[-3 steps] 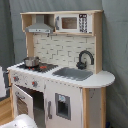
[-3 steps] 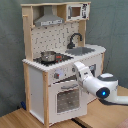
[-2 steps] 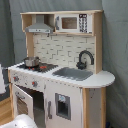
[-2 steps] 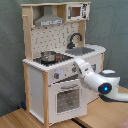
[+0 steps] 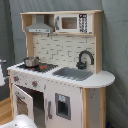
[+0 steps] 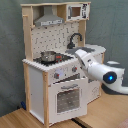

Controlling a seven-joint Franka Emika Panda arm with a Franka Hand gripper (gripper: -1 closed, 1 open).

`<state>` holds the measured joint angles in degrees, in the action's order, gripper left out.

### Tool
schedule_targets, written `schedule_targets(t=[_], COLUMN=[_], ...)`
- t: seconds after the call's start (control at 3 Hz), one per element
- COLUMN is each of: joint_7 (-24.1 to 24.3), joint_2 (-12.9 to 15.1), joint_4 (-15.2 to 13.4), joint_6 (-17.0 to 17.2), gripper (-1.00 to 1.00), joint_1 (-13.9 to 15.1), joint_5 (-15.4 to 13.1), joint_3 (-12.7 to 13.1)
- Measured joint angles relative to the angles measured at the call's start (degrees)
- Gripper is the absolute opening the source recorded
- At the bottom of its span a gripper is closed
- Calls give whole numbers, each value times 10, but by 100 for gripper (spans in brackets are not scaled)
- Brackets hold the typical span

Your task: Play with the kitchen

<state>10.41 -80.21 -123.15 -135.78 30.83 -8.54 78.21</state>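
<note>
Gripper first: I am not seeing it clearly, so I cannot tell what it is doing. In the second exterior view my white arm (image 6: 97,70) is reaching toward the kitchen (image 6: 55,60), and its far end is in the air out in front of it, at about 9 o'clock from my elbow.

In both exterior views the kitchen is standing on the wood floor (image 6: 30,119), in front of a grey curtain (image 6: 112,25). A shiny pot (image 6: 48,56) is sitting on the stovetop. A black faucet (image 5: 85,57) is curving over the sink (image 5: 74,73). In the first exterior view the oven door (image 5: 22,102) is hanging open at 7 o'clock, and the microwave (image 5: 70,22) is sitting up at 12 o'clock.

I am thinking the kitchen is big, stiff and hard, so I should not push it. The small parts, like knobs, door handles and the light pot, look best to hold. They could be slippery.
</note>
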Motion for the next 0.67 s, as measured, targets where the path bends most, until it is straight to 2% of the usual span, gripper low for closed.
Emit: schedule_targets(t=[0.67], joint_7=[-126], joint_2=[37], joint_4=[-16], joint_6=[0], gripper=[100], joint_1=[-19], joint_5=[1], joint_3=[-37])
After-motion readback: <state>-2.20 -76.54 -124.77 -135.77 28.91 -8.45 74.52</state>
